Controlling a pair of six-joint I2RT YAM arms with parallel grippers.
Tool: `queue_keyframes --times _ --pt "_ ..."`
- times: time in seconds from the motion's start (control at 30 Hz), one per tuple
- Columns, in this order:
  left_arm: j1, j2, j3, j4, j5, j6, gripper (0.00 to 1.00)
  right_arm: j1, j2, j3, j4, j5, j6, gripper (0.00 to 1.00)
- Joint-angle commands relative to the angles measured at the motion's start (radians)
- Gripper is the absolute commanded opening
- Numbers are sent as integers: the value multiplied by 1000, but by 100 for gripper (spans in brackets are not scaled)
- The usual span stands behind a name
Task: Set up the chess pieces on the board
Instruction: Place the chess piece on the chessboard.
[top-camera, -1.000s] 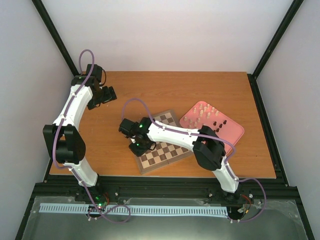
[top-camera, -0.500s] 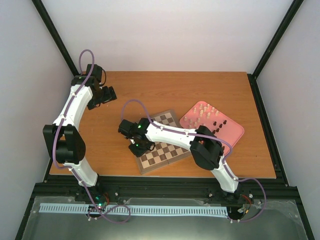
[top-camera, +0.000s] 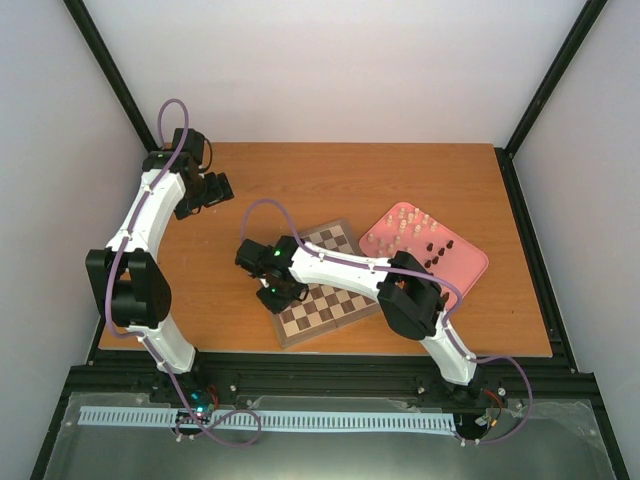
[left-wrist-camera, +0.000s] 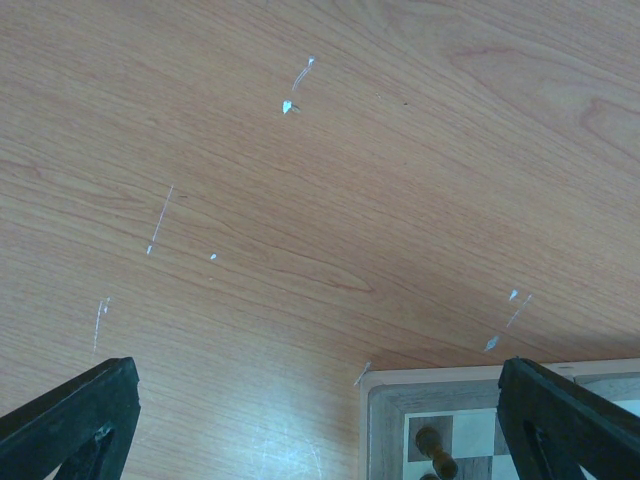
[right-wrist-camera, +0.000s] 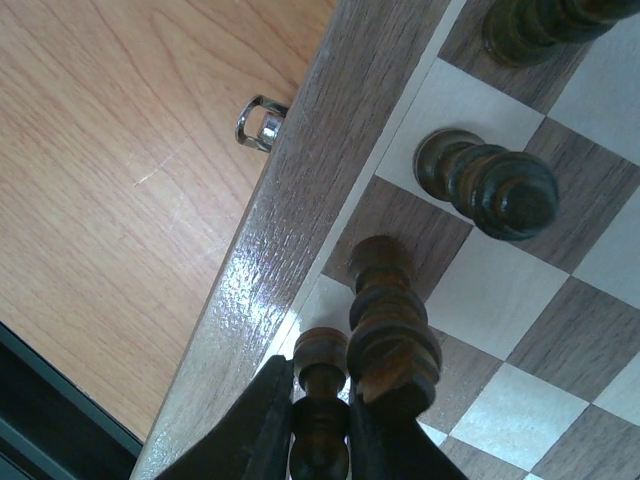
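Counted: two arms, one chessboard (top-camera: 335, 305), one pink tray (top-camera: 472, 262). The chessboard is seen lying skewed on the wooden table (top-camera: 350, 180), near its front edge, with the tray just beside its far right corner. Light and dark brown checks are noted, framed by a grained brown border; one small metal clasp (right-wrist-camera: 258, 122) is fixed on the outer edge. In the right wrist view four dark brown chess pieces (right-wrist-camera: 490, 188) are counted. Three are stood on squares along the border. The fourth, a slim dark pawn (right-wrist-camera: 320, 385), is clamped between the fingers of the right gripper (right-wrist-camera: 318, 450) over a pale square next to the border; whether its base touches cannot be told. One dark piece (left-wrist-camera: 432, 452) is seen on a corner square in the left wrist view. The left gripper (left-wrist-camera: 315, 400) is held above bare table at the far left, jaws spread wide with nothing between them. Cream figurines (top-camera: 405, 222) and dark figurines (top-camera: 437, 248) are stood on the tray, too small to be counted.
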Motion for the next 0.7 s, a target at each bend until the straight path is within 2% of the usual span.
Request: queue_keyframes --times 0.0,0.33,0.67 --pt "-6 -20 2 7 -13 0 100 12 9 22 -14 23 -6 15" --pt "-6 -15 6 6 -10 0 100 12 12 25 -14 27 -10 24" --pt "-6 -13 7 7 -10 -1 100 12 14 31 -13 23 -22 27"
